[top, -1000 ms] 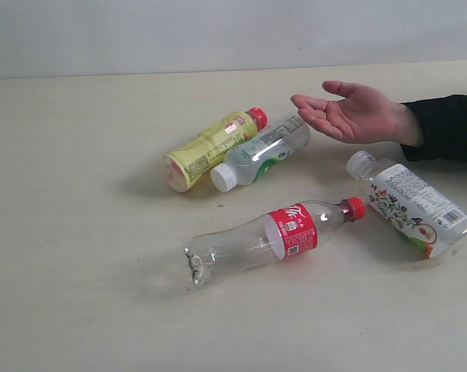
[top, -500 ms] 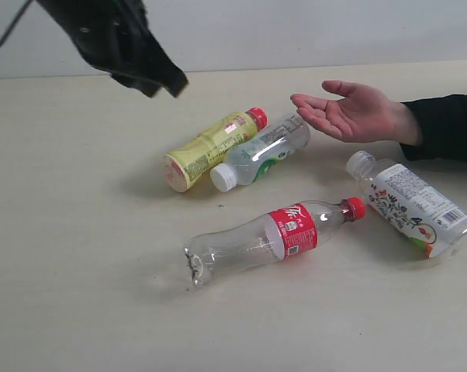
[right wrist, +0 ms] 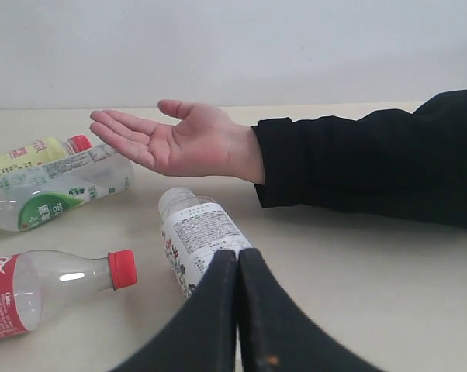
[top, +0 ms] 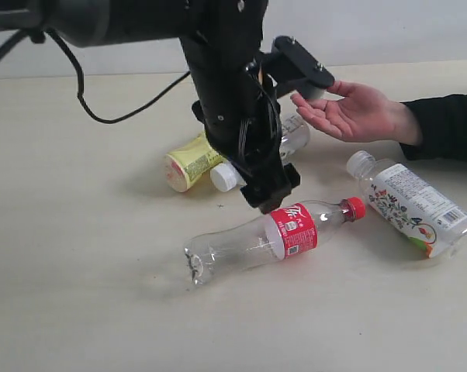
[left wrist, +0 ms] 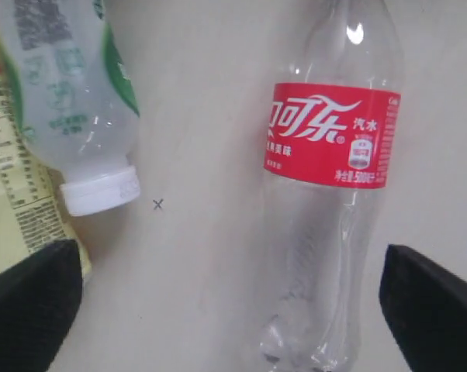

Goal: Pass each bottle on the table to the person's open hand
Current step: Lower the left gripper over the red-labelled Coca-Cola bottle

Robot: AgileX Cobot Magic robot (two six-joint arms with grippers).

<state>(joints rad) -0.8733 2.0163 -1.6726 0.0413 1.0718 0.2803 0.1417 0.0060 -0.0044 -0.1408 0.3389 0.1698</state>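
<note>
Glossy clear plastic bottles [top: 253, 240] on a matt wood-grain table [top: 78, 271].

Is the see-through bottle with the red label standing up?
No, the clear plastic bottle with the red label and red cap lies on its side on the pale beige table.

— What does the left arm [top: 226, 85] look like?
— Matte black all over, with thick rounded housings. A thin black cable [top: 113, 121] loops off it, and there's a flat black block [top: 299, 68] at the side.
— And the pincers?
— The left pincer [left wrist: 233, 310] has two blunt black fingers [left wrist: 32, 302], plain and matte. The right pincer [right wrist: 238, 256] is smooth and black, tapering to narrow tips, with a small brownish fleck low on one side.
— The person?
— A pale bare hand [right wrist: 175, 139]. The sleeve [right wrist: 358, 163] is black ribbed knit.
</note>
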